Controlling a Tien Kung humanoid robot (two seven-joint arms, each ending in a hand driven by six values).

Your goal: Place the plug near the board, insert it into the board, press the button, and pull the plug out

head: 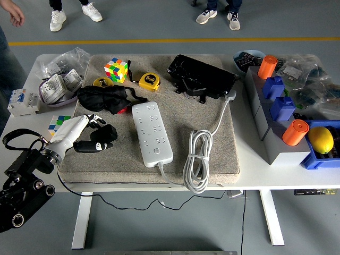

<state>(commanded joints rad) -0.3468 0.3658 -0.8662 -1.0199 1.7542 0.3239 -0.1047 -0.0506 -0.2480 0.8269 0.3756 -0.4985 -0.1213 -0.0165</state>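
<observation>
A white power strip (152, 133) lies lengthwise on the grey mat (175, 69), its button (157, 151) at the near end. Its white cable (197, 159) is coiled to its right. The black plug (103, 136) sits on the mat's left part, a short way left of the strip. My left hand (87, 133), white with black fingers (96, 119), comes in from the lower left and is shut on the plug, fingers above and thumb below. The right arm is out of the picture.
A black eye mask (103, 98), a colour cube (117, 69), a yellow tape measure (149, 81) and a black bag (202, 77) lie behind the strip. Grey bins (276, 122) with orange and blue parts and a lemon (320, 139) stand on the right. A person (6, 58) stands at the left edge.
</observation>
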